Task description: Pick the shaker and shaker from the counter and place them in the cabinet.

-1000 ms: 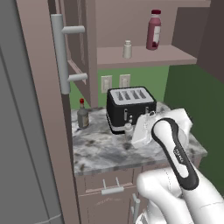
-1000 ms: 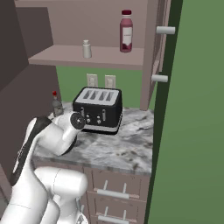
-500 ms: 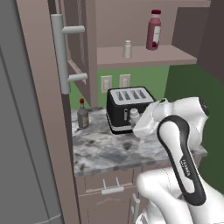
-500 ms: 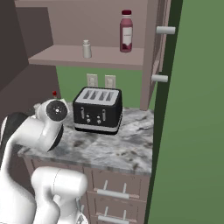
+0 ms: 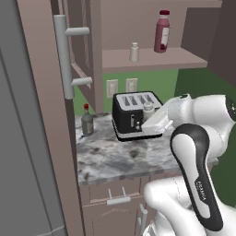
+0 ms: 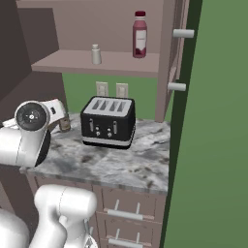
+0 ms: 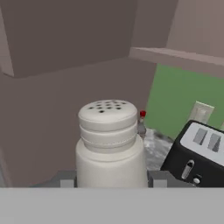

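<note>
Hand view: claw (image 7: 112,183) clenched on the shaker (image 7: 110,144), upright, gripped low on its body. Looks light, rigid, smooth-sided; I'd keep squeezing the wider body, never that cap.

Tool (image 7: 109,179) raised above counter height — jaws clamped, arm bent.

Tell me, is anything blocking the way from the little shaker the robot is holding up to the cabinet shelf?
Nothing visible does. The shaker sits in the tool, in front of the toaster. The cabinet stands open above, its shelf holding the other shaker and a maroon bottle, with bare board between them.
</note>
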